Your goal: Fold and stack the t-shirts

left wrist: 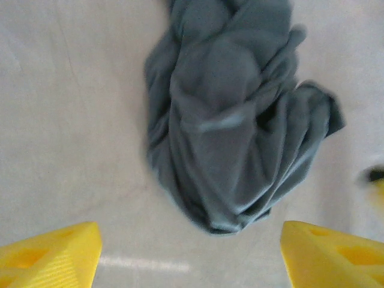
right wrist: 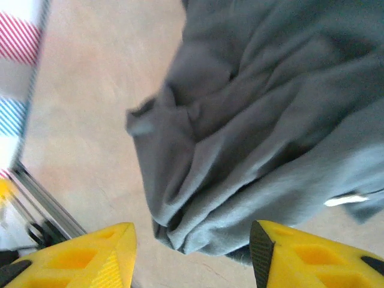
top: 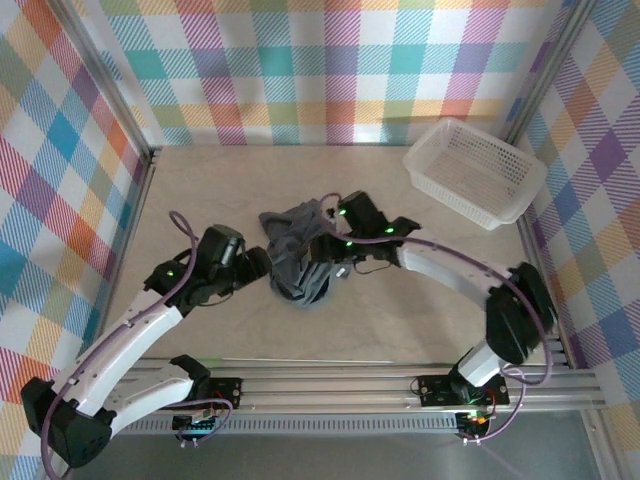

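Shirt: crumpled dark slate-grey cloth t-shirt (top: 298, 258), heaped on beige table (top: 200, 190)
Left gripper (left wrist: 191, 258): fingers spread, near cloth
Right gripper (right wrist: 192, 249): fingers spread, cloth below them

The left arm (top: 120, 345) and right arm (top: 450, 265) have white shell links joined by black housings. A purple cable (top: 178, 222) loops along each, and small green lights (top: 345, 212) glow on the joints. The left end effector (left wrist: 189, 228) and right end effector (right wrist: 192, 225) carry yellow wedge-shaped fingers (left wrist: 51, 258) with moulded hollows.
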